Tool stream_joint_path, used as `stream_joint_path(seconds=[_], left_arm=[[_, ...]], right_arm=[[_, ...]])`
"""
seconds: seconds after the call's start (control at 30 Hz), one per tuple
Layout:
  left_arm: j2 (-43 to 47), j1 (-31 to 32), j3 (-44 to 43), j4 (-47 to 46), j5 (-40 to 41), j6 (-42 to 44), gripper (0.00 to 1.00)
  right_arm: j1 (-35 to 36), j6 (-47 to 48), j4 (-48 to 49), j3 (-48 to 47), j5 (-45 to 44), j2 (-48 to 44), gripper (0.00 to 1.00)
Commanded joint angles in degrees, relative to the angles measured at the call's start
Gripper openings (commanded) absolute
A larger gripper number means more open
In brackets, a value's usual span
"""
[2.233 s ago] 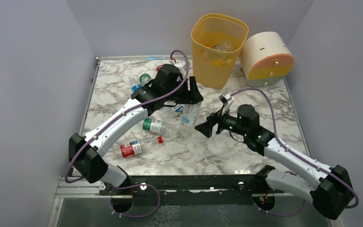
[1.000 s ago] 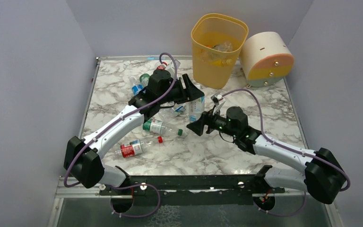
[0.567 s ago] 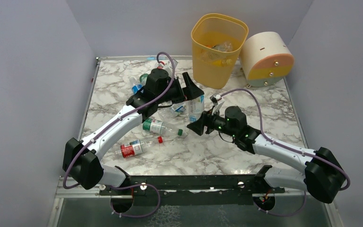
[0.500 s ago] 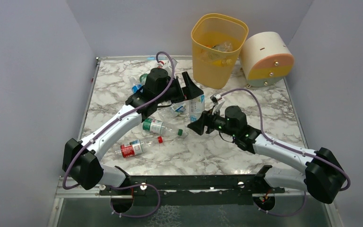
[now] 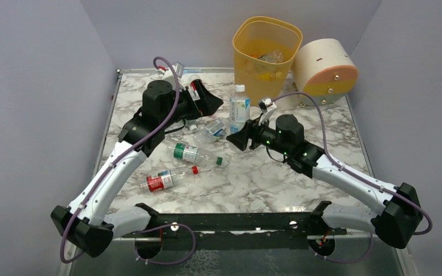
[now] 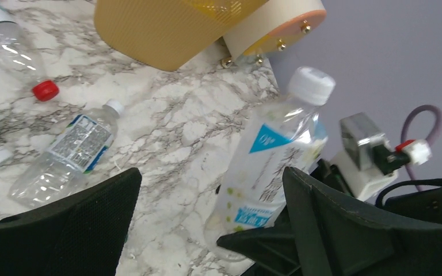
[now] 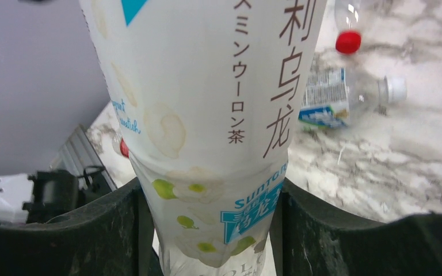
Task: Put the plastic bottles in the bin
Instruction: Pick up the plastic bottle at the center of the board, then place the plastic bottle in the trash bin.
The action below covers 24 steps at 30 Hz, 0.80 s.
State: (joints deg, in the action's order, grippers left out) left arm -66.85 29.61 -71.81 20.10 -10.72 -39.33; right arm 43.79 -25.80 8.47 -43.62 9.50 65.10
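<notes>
Left arm has swung back toward the table's far-left corner since a second ago, letting go of the white-labelled bottle point(image 5: 239, 109) that I now see held by the right gripper point(image 5: 237, 134) alone. The marble table point(image 5: 276, 178) carries everything. The yellow-orange bin point(image 5: 260, 80) stands at its far edge, a few bottles visible inside, beside a cream-and-peach cylinder point(image 5: 325, 69). My left gripper point(image 6: 210, 192) hangs with its jaws spread wide and nothing between them. The right gripper's fingers point(image 7: 322, 224) clamp the lower body of the white-labelled bottle from both sides. That bottle stands upright, long axis vertical, white cap on top, just in front of the bin and apart from it. Smaller ones lie flat on the table: a green-capped bottle point(image 5: 193, 154), a red-labelled bottle point(image 5: 162, 180) and a blue-labelled bottle point(image 5: 213, 127).
</notes>
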Motion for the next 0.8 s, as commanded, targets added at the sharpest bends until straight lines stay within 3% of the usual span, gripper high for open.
stream_joint_path(seconds=[0.0,0.4,0.77], left_arm=[[5.6,-1.4,1.5,6.3,4.9,3.6,0.99],[11.9,-1.8,8.7,8.6,4.5,3.8,0.99],[12.7,-1.8,14.3,9.6,1.9,6.4,0.99]], right_arm=[[0.2,4.3,-5.4,-10.2,-5.0,2.6,0.61],[-2.3,11.9,-11.7,-38.0,-7.7,20.0,0.62],[-21.0,7.6,-15.9,-65.4,2.4,36.2,0.62]])
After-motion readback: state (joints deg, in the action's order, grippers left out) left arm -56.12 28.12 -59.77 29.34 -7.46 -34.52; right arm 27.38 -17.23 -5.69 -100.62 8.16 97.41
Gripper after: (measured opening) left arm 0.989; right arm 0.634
